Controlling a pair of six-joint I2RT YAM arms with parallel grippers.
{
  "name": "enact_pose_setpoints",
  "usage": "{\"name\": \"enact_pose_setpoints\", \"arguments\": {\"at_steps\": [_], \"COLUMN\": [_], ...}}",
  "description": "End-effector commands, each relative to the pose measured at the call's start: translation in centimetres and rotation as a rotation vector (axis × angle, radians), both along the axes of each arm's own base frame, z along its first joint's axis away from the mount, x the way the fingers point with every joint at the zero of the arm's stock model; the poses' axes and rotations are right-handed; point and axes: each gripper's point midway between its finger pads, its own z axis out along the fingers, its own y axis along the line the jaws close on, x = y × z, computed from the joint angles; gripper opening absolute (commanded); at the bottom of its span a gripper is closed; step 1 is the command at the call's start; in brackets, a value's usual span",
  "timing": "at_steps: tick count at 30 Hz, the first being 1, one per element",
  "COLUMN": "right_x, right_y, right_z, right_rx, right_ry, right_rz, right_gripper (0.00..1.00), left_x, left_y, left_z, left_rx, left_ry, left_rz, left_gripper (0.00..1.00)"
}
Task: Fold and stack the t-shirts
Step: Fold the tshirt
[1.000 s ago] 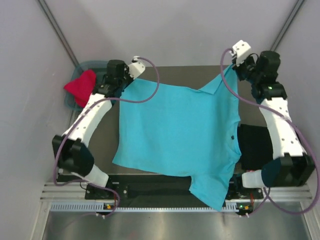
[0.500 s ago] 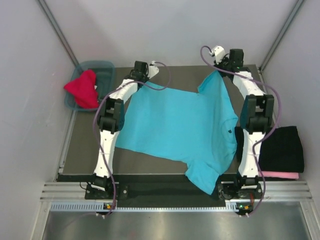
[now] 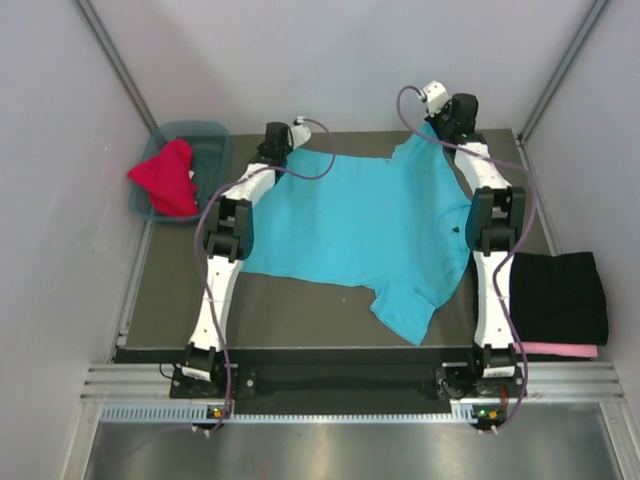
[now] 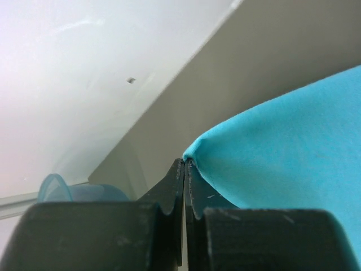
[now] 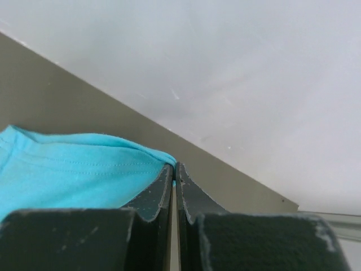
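Soft matt cotton cloth of the turquoise t-shirt (image 3: pixel 370 225) — fine stitching along its hem, red t-shirt (image 3: pixel 168 178) of the same matt knit, tub (image 3: pixel 212 135) of translucent teal plastic, table (image 3: pixel 300 312) matt dark grey, left gripper (image 4: pixel 185 165) of matt black plastic — lightly scuffed, brushed metal sheet (image 3: pixel 330 450).

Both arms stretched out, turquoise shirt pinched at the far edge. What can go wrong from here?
1. The left pincer and right pincer each grip the turquoise shirt only by the very edge of the cloth, at the fingertips. A tug may pull a corner free.
2. The near sleeve lies skewed, close to the front edge of the table. It may go crooked into the fold.
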Motion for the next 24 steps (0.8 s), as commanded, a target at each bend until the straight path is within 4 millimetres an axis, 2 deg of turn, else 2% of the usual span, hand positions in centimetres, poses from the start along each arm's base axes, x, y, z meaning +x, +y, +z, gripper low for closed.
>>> {"name": "enact_pose_setpoints", "arguments": {"at_steps": [1,5,6,7,8,9,10,11,12,13,14,15,16,17,18,19,20,22,24], "right_x": [1.8,0.4,-0.3,-1.0,-1.5,-2.2,-2.9,-3.4,-4.1,-4.7,-5.3,-6.0,-6.8,-7.3,-7.9,-8.5,-9.1,-9.9,-10.7], "right_y": [0.4,1.2,1.4,1.6,1.7,1.8,1.9,2.0,2.2,2.1,2.3,2.5,2.7,2.8,2.9,2.8,2.8,2.6,2.4], "right_z": [5.4,4.4,5.2,4.4,4.3,5.7,4.8,4.9,5.9,5.0,5.0,6.0,5.0,5.1,6.2,5.4,6.3,5.9,6.5], "right_rx": [0.011,-0.011,-0.016,-0.023,-0.022,-0.016,-0.015,-0.011,-0.005,-0.004,-0.002,-0.001,-0.004,-0.006,-0.008,-0.01,-0.01,-0.015,-0.018], "right_ry": [-0.173,-0.097,-0.084,-0.052,-0.035,-0.042,-0.011,0.0,0.004,0.033,0.044,0.043,0.071,0.077,0.066,0.09,0.082,0.1,0.103], "right_rz": [-0.025,0.006,0.016,0.026,0.03,0.038,0.042,0.05,0.051,0.052,0.061,0.065,0.072,0.078,0.082,0.082,0.083,0.076,0.073], "right_gripper": [0.0,0.0,0.0,0.0,0.0,0.0,0.0,0.0,0.0,0.0,0.0,0.0,0.0,0.0,0.0,0.0,0.0,0.0,0.0], "left_x": [2.5,1.8,1.6,0.6,0.2,-0.4,-1.4,-2.0,-2.5,-3.3,-3.6,-3.9,-4.5,-4.7,-4.8,-5.1,-5.2,-5.5,-5.6], "left_y": [0.7,-0.3,-0.9,-1.2,-1.5,-2.1,-2.4,-2.7,-3.1,-3.1,-3.1,-3.1,-3.1,-3.1,-2.9,-2.7,-2.7,-2.5,-2.3], "left_z": [6.4,6.9,8.6,7.3,7.4,8.9,7.6,8.6,8.5,7.6,7.8,8.8,8.1,9.0,9.1,8.6,9.2,9.1,9.7], "left_rx": [-0.035,-0.118,-0.148,-0.154,-0.18,-0.204,-0.212,-0.229,-0.246,-0.254,-0.257,-0.262,-0.263,-0.269,-0.27,-0.269,-0.269,-0.271,-0.278], "left_ry": [-0.222,-0.18,-0.186,-0.112,-0.099,-0.097,-0.033,-0.022,-0.001,0.038,0.044,0.034,0.054,0.039,0.037,0.047,0.038,0.042,0.031], "left_rz": [0.009,-0.013,-0.045,-0.06,-0.064,-0.095,-0.107,-0.119,-0.136,-0.132,-0.136,-0.141,-0.14,-0.142,-0.138,-0.135,-0.135,-0.136,-0.135], "left_gripper": [0.0,0.0,0.0,0.0,0.0,0.0,0.0,0.0,0.0,0.0,0.0,0.0,0.0,0.0,0.0,0.0,0.0,0.0,0.0]}}
